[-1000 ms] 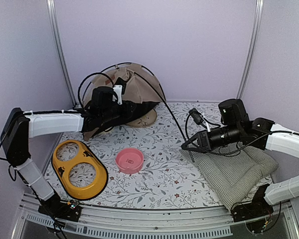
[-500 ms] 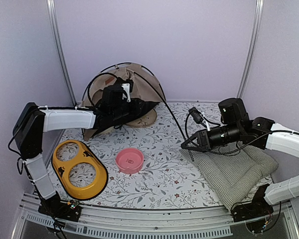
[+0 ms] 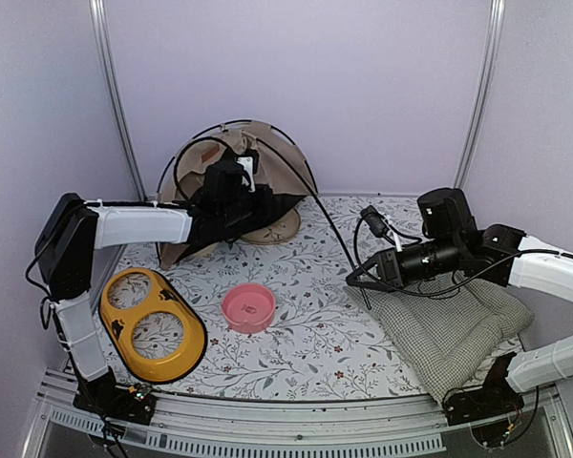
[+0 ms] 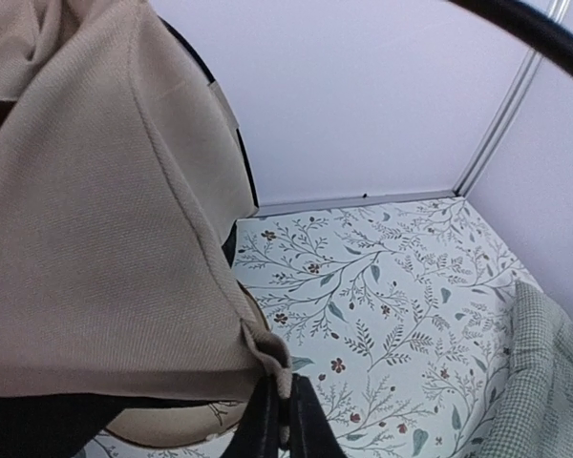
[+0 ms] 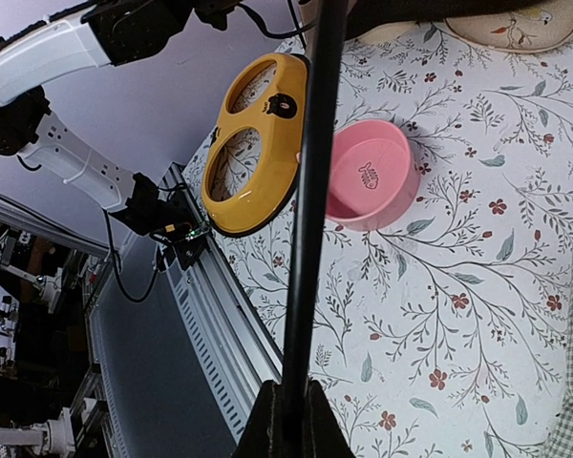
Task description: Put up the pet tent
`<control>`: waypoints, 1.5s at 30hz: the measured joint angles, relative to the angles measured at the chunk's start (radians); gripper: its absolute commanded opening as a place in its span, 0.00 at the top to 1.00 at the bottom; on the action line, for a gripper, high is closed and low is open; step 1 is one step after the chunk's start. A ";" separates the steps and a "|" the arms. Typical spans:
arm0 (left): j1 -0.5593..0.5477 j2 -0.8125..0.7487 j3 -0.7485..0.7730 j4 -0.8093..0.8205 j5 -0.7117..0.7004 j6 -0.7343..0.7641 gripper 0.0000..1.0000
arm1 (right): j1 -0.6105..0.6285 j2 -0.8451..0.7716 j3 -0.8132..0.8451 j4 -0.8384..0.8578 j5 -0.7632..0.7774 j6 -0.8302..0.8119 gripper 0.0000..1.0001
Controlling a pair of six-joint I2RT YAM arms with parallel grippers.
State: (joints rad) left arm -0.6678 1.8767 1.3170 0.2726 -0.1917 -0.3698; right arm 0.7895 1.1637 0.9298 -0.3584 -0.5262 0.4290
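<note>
The small label (image 3: 203, 153) of the pet tent (image 3: 267, 157) was unreadable. The tent was slumped at the back left of the table (image 3: 315, 343), with one black pole (image 5: 310, 191) stretched diagonally to the right gripper (image 5: 288, 410), which was clamped on it. Its beige corner was pinched by the closed left gripper (image 4: 277, 401).
</note>
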 measured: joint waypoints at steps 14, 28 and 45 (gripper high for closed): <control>-0.052 -0.161 -0.156 0.108 0.014 0.108 1.00 | 0.013 0.069 0.047 0.008 0.053 0.003 1.00; -0.197 -0.410 -0.293 0.187 0.239 0.210 1.00 | 0.016 0.176 0.231 0.158 0.083 0.026 1.00; -0.354 -0.340 -0.025 0.088 0.462 0.336 1.00 | 0.018 -0.050 0.279 0.135 0.291 0.008 1.00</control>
State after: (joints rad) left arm -1.0218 1.5368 1.2922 0.3607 0.2703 -0.0341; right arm 0.8070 1.1141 1.2087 -0.2237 -0.2348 0.4366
